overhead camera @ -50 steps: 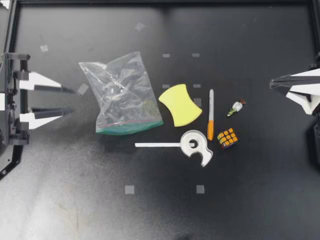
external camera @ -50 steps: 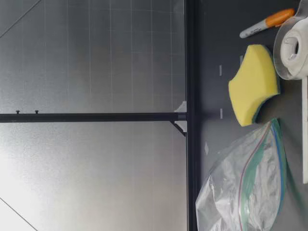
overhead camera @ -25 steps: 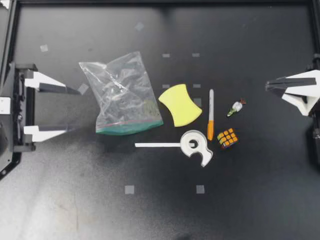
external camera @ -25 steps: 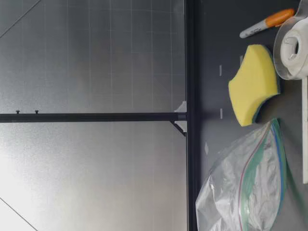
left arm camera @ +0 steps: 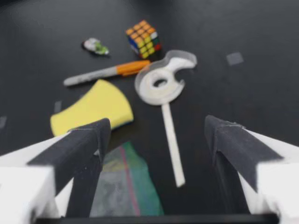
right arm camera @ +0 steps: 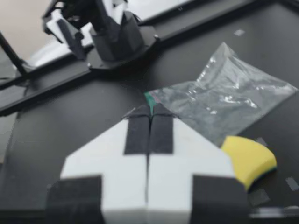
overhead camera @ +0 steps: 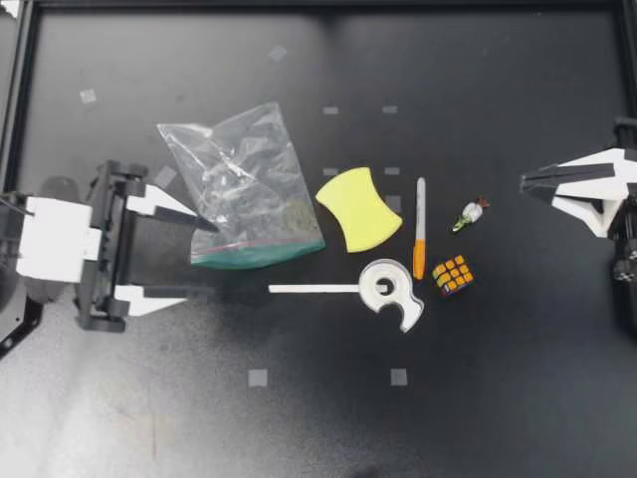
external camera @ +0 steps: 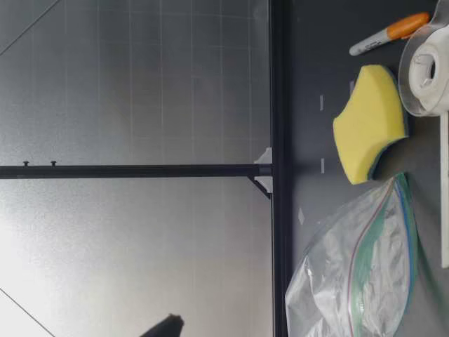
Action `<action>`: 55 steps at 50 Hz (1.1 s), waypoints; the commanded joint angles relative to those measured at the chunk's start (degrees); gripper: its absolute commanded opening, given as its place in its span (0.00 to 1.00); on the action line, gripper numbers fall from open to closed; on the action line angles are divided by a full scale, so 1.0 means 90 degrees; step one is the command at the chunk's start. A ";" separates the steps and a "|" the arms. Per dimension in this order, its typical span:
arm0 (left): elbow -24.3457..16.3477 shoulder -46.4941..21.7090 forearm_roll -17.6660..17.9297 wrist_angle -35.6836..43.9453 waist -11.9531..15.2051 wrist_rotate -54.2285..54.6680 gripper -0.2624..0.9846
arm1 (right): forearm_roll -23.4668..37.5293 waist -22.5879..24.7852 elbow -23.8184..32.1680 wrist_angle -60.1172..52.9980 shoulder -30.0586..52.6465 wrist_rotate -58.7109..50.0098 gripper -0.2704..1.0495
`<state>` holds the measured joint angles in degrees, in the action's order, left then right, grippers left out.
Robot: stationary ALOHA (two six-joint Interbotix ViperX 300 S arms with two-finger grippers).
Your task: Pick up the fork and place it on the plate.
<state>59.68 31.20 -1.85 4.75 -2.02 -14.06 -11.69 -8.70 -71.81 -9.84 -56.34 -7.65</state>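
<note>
Closer than a second ago, left gripper point(overhead camera: 215, 259), fingers wide, overlaps the plastic bag point(overhead camera: 244, 189); right gripper point(overhead camera: 526, 182) pinched closed, far beyond bag; no fork or plate visible, target unclear.

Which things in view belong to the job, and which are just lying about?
Job: left gripper, open; right gripper, shut; no fork or plate visible.
Lying about: plastic bag, sponge, marker, tape dispenser, puzzle cube, small wrapped item.

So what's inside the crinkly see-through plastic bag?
The clear plastic zip bag looks empty: only wrinkles, glare and the black table show through. Its green edge strip and the glare could hide something small.
</note>
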 commanded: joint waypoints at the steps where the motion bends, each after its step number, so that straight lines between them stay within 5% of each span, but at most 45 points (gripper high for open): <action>1: -0.0117 0.0000 0.0000 0.0449 -0.0107 0.0029 0.74 | -0.0010 -0.0137 0.0186 0.0098 0.0010 0.0000 0.07; 7: -0.0010 -0.0195 0.0049 0.1055 -0.0254 0.0088 0.74 | -0.0010 -0.0234 0.0186 0.0469 0.0029 0.0010 0.07; 19: -0.0771 -0.1094 0.0039 -0.0859 -0.0273 0.0127 0.74 | 0.0010 -0.0244 0.0186 0.0557 -0.0068 0.0020 0.07; 38: -0.1045 -0.2031 -0.0020 -0.1270 -0.0273 0.0127 0.74 | 0.0029 -0.0273 0.0186 0.0957 -0.0127 0.0039 0.07; 55: -0.1328 -0.2197 -0.0752 -0.2080 -0.0195 0.0146 0.74 | 0.0078 -0.0391 0.0195 0.1055 -0.0127 0.0068 0.07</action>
<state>49.66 11.16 -7.73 -12.92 -4.31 -12.83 -11.16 -11.69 -71.72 -0.26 -57.66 -7.12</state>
